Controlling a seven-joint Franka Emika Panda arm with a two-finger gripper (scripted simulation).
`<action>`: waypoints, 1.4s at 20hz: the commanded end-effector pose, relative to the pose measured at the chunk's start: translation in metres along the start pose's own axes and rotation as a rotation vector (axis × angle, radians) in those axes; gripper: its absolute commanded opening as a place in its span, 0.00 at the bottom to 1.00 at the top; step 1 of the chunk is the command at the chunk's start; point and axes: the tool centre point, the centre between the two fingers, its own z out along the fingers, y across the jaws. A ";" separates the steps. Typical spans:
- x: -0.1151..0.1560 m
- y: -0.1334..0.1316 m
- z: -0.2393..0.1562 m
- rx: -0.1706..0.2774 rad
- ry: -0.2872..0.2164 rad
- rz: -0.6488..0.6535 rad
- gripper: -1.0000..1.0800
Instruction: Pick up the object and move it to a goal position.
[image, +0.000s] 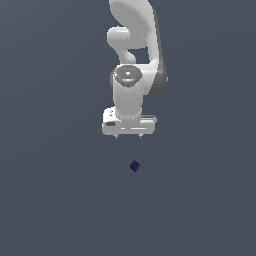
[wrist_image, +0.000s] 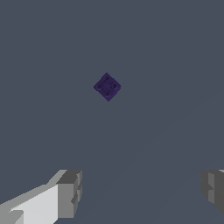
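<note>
Dark purple cube (wrist_image: 107, 86) with darker dots; white tool (image: 129, 135), grey fingertips (wrist_image: 69, 194).

Tiny purple cube (image: 134, 166) (dark-dotted top), unheld

The arm (image: 134, 60) looks like smooth white plastic with a soft gloss, and a brighter, metal-like sheen sits on the round joint cap (image: 128, 75). The gripper (image: 129, 136) has the same white shell, while its fingers (wrist_image: 70, 192) end in matt grey pads with small ridges. The cube (wrist_image: 107, 86) is dark purple and matt; its upper face carries four shallow dimples, perhaps moulded plastic. The table (image: 50, 200) is a flat, even, matt grey-blue surface.
</note>
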 end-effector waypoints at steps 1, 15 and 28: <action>0.000 0.000 0.000 0.000 0.000 0.000 0.96; 0.001 -0.039 -0.001 0.004 -0.003 -0.074 0.96; 0.019 -0.037 0.012 0.010 0.004 0.085 0.96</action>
